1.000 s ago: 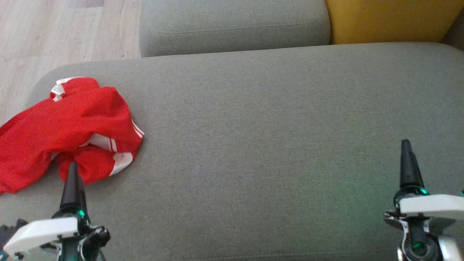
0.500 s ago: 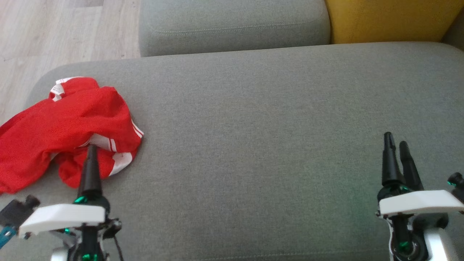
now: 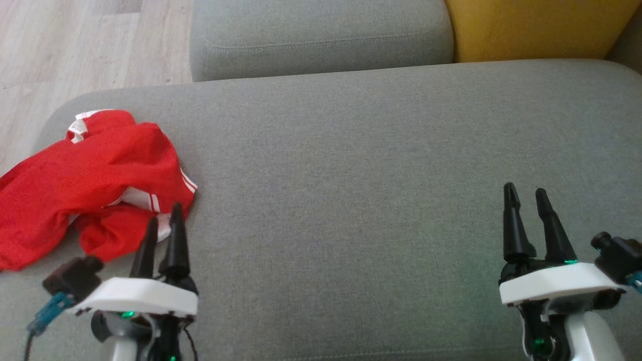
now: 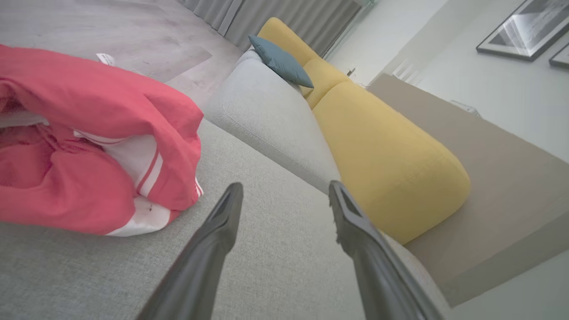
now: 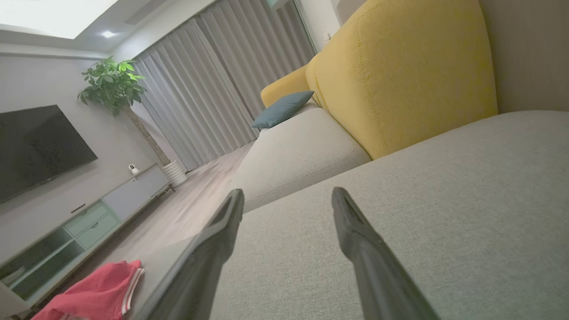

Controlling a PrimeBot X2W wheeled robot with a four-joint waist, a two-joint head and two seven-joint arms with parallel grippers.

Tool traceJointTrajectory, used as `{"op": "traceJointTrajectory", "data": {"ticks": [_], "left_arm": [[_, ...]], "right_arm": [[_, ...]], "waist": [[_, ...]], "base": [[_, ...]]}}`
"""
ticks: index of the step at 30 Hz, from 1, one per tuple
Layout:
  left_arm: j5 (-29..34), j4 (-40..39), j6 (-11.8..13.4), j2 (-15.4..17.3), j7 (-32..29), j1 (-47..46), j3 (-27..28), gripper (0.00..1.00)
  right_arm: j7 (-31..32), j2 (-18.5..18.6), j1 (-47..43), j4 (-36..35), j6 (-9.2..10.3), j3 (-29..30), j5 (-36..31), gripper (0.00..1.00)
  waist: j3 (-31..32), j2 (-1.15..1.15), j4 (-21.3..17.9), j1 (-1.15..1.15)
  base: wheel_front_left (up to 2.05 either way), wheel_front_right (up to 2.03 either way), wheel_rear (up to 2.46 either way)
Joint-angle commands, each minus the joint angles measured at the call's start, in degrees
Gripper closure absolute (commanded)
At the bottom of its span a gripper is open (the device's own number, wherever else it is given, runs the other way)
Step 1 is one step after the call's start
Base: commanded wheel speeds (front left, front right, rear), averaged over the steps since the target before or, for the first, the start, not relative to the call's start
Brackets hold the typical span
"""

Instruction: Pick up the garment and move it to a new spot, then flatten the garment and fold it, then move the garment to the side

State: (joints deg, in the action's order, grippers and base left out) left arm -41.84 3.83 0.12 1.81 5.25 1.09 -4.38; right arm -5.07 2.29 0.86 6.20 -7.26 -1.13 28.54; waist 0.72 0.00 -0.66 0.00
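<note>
Head view looks down on sofa seat [image 3: 351, 150]; low wrist views share the garment [image 4: 89, 98].

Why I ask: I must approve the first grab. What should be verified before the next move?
1. Left claw open: ok.
2. Right claw open, empty: ok.
3. Red garment free, crumpled on grey sofa seat: ok.
4. Left claw aimed at garment: not ok, it points at bare seat beside the cloth.
5. Garment wholly on the seat: cannot tell, the head view cuts off its left edge.
</note>
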Motion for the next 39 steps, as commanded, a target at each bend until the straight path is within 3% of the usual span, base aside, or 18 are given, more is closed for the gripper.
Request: {"op": "traceJointTrajectory", "data": {"ticks": [1, 17, 39], "left_arm": [[2.6, -2.4, 0.4, 1.0, 0.7, -1.6, 0.2, 0.0], [17.4, -2.1, 6.9, 5.3, 3.4, -2.1, -8.0, 0.0], [31.8, -1.0, 15.8, 10.9, 6.9, -4.2, -19.3, 0.0]], "right_arm": [[-0.8, 0.4, 2.8, -2.4, -0.15, -1.0, -2.5, 0.0], [-3.5, 0.4, 2.3, -2.9, -0.17, -1.9, -16.3, 0.0], [-7.1, 0.5, 1.7, -3.2, -0.21, -4.0, -31.4, 0.0]], "waist": [[0.0, 0.0, 0.0, 0.0], [0.2, 0.0, -0.3, 0.0], [0.6, 0.0, -0.6, 0.0]], "base": [[0.0, 0.0, 0.0], [0.0, 0.0, 0.0], [0.0, 0.0, 0.0]]}}
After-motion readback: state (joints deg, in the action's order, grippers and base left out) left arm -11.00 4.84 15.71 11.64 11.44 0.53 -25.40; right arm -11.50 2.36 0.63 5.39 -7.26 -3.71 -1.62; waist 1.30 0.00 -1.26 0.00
